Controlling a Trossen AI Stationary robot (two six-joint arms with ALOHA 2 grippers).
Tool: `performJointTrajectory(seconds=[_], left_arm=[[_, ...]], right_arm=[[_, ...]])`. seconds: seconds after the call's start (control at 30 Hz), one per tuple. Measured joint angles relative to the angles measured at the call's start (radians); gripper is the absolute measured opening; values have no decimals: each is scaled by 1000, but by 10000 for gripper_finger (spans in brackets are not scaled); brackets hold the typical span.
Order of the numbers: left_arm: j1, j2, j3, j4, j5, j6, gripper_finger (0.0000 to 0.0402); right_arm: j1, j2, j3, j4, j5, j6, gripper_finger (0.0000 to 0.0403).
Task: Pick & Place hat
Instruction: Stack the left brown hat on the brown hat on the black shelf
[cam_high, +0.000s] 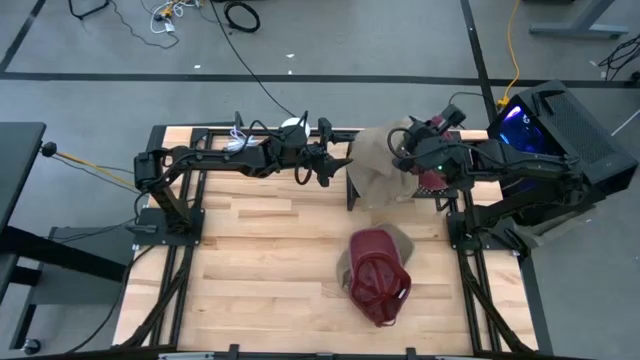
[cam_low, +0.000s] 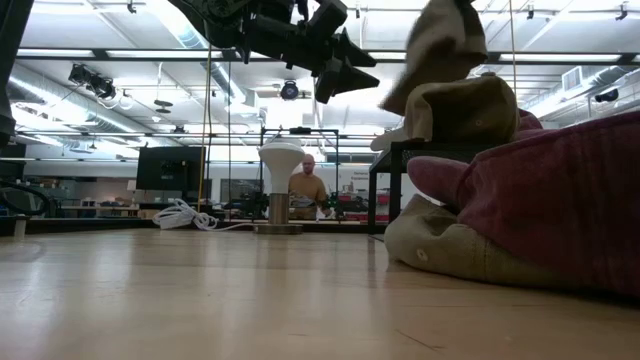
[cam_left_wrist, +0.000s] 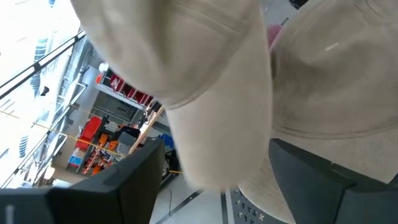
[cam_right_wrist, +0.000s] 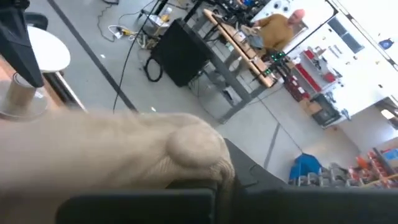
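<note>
A beige hat (cam_high: 378, 165) sits raised at the table's far middle, over a black stand (cam_high: 352, 192). In the low view its upper part (cam_low: 447, 40) rises out of the picture's top. My right gripper (cam_high: 408, 152) is on the hat from the right. My left gripper (cam_high: 338, 165) is open and level at the hat's left side. In the left wrist view a hanging flap of the hat (cam_left_wrist: 214, 137) shows between my left gripper's spread fingers (cam_left_wrist: 112, 190); whether they touch it I cannot tell. A red cap (cam_high: 380, 280) lies on another beige cap (cam_high: 345, 262) on the table's near right. My right gripper holds the beige hat's upper part (cam_right_wrist: 186, 146), coming level from the table's right. The hat's own cloth covers the fingers, so the kind of hold does not show. The hat stands high, its lower part (cam_low: 470, 110) at the black stand's top.
A white round-topped stand (cam_low: 281, 170) and a coil of white cable (cam_low: 185, 215) are at the table's far edge. Something dark red (cam_high: 431, 180) shows under my right arm beside the beige hat. Bare wood (cam_high: 250, 260) lies at the near left.
</note>
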Motion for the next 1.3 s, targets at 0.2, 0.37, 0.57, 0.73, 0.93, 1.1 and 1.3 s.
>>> performJointTrajectory(seconds=[0.2,0.37,0.57,0.73,0.93,1.1,1.3], left_arm=[[0,-2,1,-3,-46,-48,295],[0,-2,1,-3,-78,-54,295],[0,-2,1,-3,-76,-57,295],[0,-2,1,-3,-83,-82,295],[0,-2,1,-3,-114,-94,295],[0,-2,2,-3,-132,-109,295],[0,-2,2,-3,-131,-128,295]], right_arm=[[-16,0,0,0,-135,68,2],[-17,1,0,47,-79,68,2],[-48,1,0,279,0,-66,2],[-60,1,0,374,-131,-81,2],[-60,7,0,319,-157,34,2],[-60,49,0,262,-159,106,2],[-60,110,0,263,-159,108,2]])
